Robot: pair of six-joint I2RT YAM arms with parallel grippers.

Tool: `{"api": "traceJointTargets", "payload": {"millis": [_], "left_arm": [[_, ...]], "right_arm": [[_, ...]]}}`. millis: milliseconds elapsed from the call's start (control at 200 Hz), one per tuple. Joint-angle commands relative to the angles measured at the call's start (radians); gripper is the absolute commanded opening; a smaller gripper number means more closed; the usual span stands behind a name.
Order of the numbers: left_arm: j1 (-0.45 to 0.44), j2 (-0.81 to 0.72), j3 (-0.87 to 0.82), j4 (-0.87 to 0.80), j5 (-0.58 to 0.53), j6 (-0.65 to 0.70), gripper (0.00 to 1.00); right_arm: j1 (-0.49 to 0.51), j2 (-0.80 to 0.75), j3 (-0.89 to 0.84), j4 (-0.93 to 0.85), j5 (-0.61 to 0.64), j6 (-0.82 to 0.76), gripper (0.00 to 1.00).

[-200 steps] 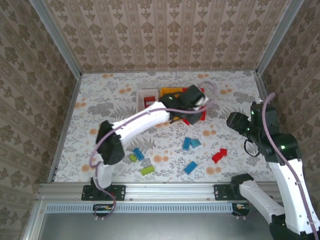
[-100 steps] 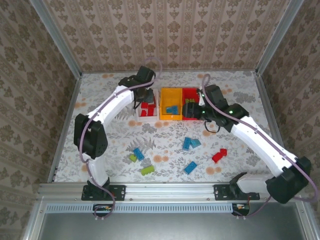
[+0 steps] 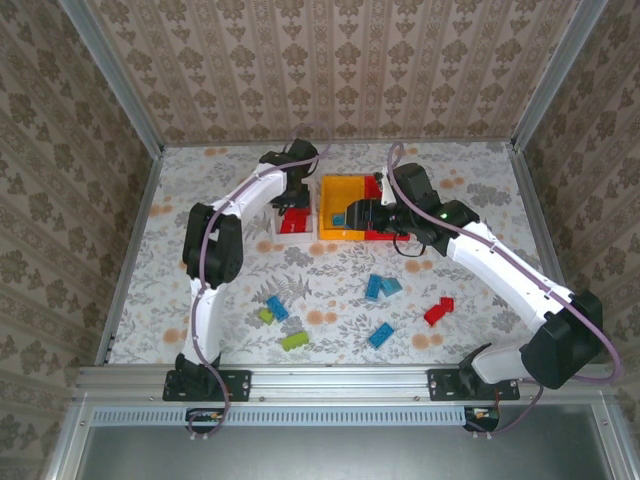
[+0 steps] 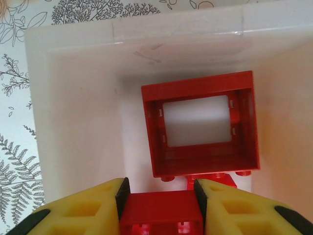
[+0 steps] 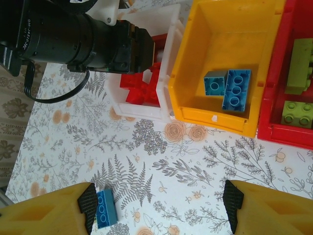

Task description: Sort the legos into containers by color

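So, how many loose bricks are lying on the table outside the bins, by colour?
Blue bricks: 4
Green bricks: 2
Red bricks: 2
Total: 8

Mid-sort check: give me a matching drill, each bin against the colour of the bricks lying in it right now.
Column one:
1. white bin
2. yellow bin
3. red bin

Column two:
a. green bricks
b. red bricks
c. blue bricks

Pairs: 1-b, 2-c, 3-a.
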Motion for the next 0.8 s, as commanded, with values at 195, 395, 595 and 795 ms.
{"api": "traceJointTargets", "payload": {"millis": [195, 395, 595, 795], "left_arm": [[-0.013, -0.015, 0.038, -0.024, 0.009, -0.029, 0.56], [-0.037, -0.102, 0.037, -0.017, 0.032, -0.061, 0.56], [-0.041, -0.309, -0.118, -0.001, 0.028, -0.159, 0.63], [0.016, -0.614, -0.422, 0.021, 0.089, -0.220, 0.66]], "right_arm": [[-0.040, -0.062, -0.059, -0.026, -0.021, 0.000, 0.74], [-0.011, -0.080, -0.072, -0.103, -0.002, -0.094, 0.74], [0.190, -0.037, -0.084, -0.112, 0.014, -0.300, 0.75], [0.425, 0.068, -0.121, -0.063, -0.066, -0.492, 0.79]]}}
